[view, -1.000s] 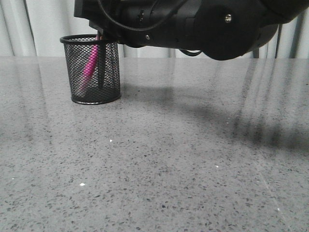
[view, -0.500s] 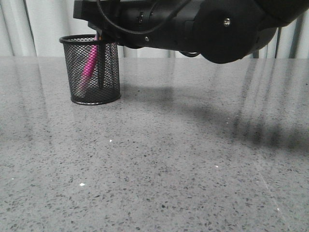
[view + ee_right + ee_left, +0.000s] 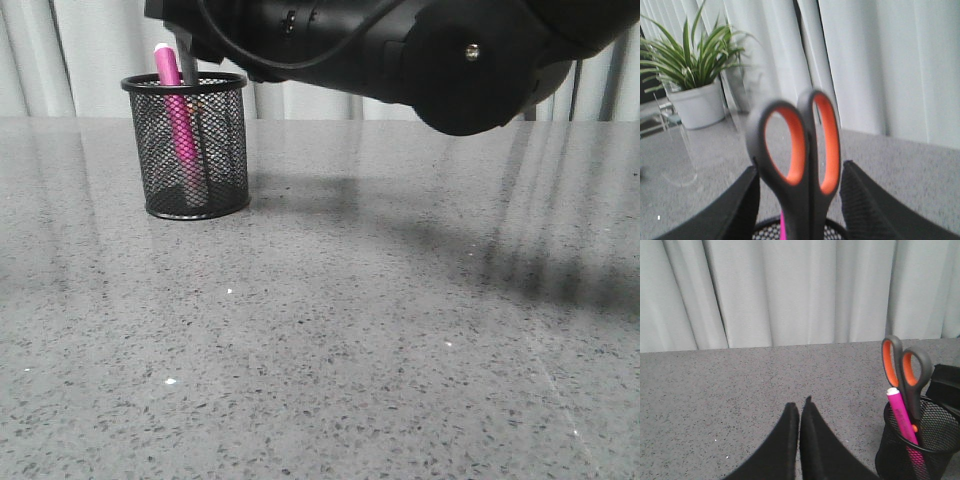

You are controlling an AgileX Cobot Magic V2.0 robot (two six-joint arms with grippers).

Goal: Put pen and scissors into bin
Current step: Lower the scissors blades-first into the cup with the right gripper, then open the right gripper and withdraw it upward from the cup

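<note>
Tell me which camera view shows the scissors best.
The left wrist view: the grey-handled, orange-lined scissors stand handles-up in the black mesh cup beside the magenta marker. The right wrist view shows only blurred finger loops up close. The front view hides them behind the arm and mesh.

Front view low over table; both wrist views near, facing curtains; all share bin (image 3: 186,145).
</note>
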